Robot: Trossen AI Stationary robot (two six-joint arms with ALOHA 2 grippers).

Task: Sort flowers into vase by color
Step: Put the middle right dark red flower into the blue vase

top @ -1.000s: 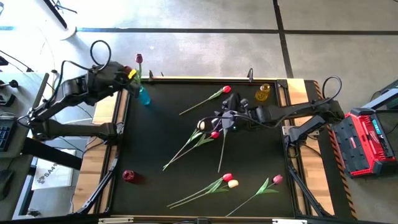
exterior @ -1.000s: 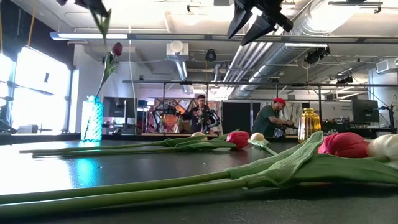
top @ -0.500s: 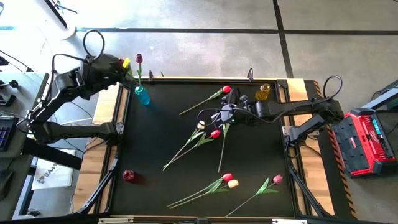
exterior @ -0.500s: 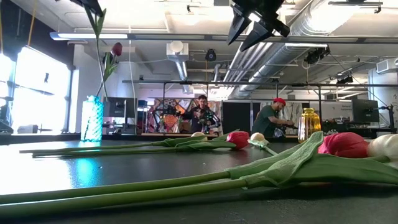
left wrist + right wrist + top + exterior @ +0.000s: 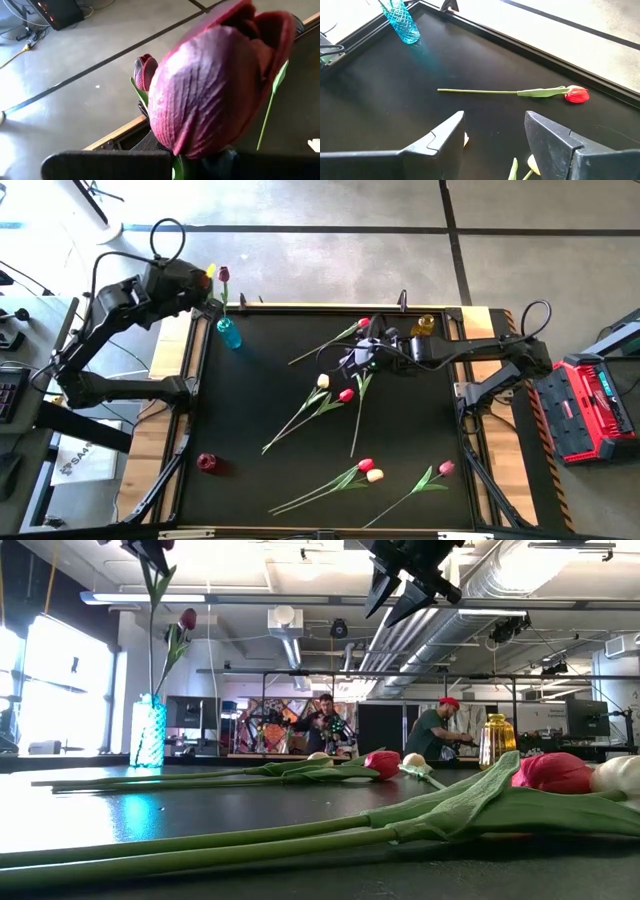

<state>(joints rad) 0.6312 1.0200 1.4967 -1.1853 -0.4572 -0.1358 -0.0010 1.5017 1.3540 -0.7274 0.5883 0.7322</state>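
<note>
**Left arm lowering a dark pink tulip toward the blue vase; right arm waits wide over the bench**

The left jaws [image 5: 205,283] are clamped on the stem of a dark pink tulip [image 5: 215,85], whose head fills the left wrist view just ahead of them. Directly below the jaws stands the blue vase [image 5: 229,333], at the far left corner of the bench [image 5: 250,410], with another dark pink tulip [image 5: 223,275] already in it. In the low view the held stem hangs down toward the vase mouth; I cannot tell whether its tip is inside yet.

The right jaws [image 5: 495,145] stand wide and hold nothing, raised above the bench. Ahead of them lies a red tulip [image 5: 576,94]; just beneath them a cream tulip [image 5: 323,381] and another red one [image 5: 346,395] lie with stems crossing. The yellow vase [image 5: 424,328] is near, toward the far right corner; a red vase [image 5: 206,463] stands well away at the near left.

Risks, as I judge them: the thin stem may miss the narrow mouth and bend against the rim, or nudge the light vase over. The flower already inside could snag the new one's leaf. A right-hand grab at the crossed stems could lift two colours together.
</note>
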